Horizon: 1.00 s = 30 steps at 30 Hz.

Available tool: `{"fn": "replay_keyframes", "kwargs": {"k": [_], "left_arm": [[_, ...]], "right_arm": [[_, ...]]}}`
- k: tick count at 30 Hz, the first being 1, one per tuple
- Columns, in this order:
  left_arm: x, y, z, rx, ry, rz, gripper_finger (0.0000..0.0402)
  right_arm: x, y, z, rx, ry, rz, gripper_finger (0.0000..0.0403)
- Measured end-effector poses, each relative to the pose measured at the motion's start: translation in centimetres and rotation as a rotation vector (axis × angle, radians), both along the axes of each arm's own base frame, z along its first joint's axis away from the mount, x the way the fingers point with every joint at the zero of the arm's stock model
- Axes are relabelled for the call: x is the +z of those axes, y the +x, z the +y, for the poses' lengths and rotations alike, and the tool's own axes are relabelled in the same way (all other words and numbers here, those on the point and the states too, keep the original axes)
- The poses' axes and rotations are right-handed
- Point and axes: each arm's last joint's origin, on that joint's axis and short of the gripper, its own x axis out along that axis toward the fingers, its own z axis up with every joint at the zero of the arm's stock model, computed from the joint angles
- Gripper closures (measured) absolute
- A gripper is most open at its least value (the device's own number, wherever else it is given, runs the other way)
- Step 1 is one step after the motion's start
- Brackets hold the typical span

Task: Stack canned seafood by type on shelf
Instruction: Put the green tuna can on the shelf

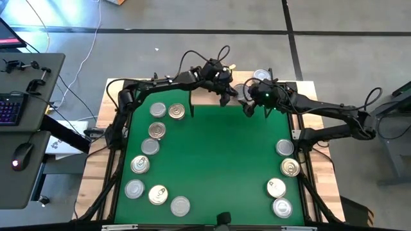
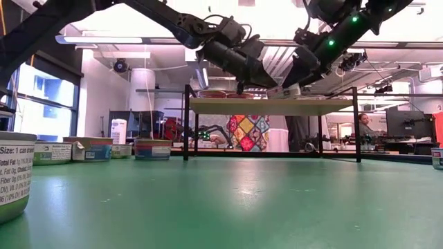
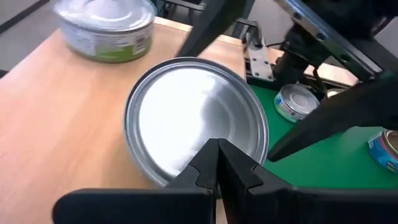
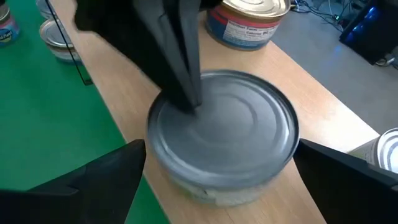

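Closest to me, a labelled tin (image 2: 14, 173) fills the low view's left edge, cut off by the frame. Up on the shelf (image 1: 207, 97), my right gripper (image 4: 217, 171) is spread wide, fingers either side of a silver tin (image 4: 236, 134) without touching it. My left gripper (image 3: 217, 163) is pinched fully shut, holding nothing, its tip pressing down on that same tin's lid. A gold-lidded tin (image 4: 252, 22) stands just behind on the board. The silver tin sits near the shelf's front edge, with the green mat (image 1: 218, 160) below. Mid-mat is open; loose tins ring its left and right sides. From above, both arms crowd the shelf and hide most of it, so I can't count what's stacked there.
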Motion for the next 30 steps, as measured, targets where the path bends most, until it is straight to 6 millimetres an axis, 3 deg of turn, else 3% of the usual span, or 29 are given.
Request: {"fn": "replay_keyframes", "kwargs": {"k": [6, 18, 21, 26, 30], "left_arm": [[-0.2, -0.2, 0.4, 0.019, -0.010, 0.009, 0.0402], [0.3, 0.3, -1.4, -0.015, 0.013, 0.014, 0.0401], [1.3, 0.0, -2.3, -0.036, 0.022, 0.020, 0.0401], [5.6, -1.9, -3.5, -0.023, 0.111, 0.001, 0.0401], [8.1, -4.4, -2.4, 0.109, 0.235, 0.056, 0.0401]], "right_arm": [[0.1, -0.2, 0.1, -0.004, 0.012, 0.028, 0.0006], [3.6, -0.3, 0.2, -0.054, 0.059, -0.008, 0.0006], [3.9, -0.3, 0.3, -0.054, 0.053, -0.017, 0.0006], [3.8, -0.2, 0.3, -0.057, 0.048, -0.010, 0.0006], [3.8, 0.3, 0.4, 0.019, 0.090, -0.039, 0.0009]]}}
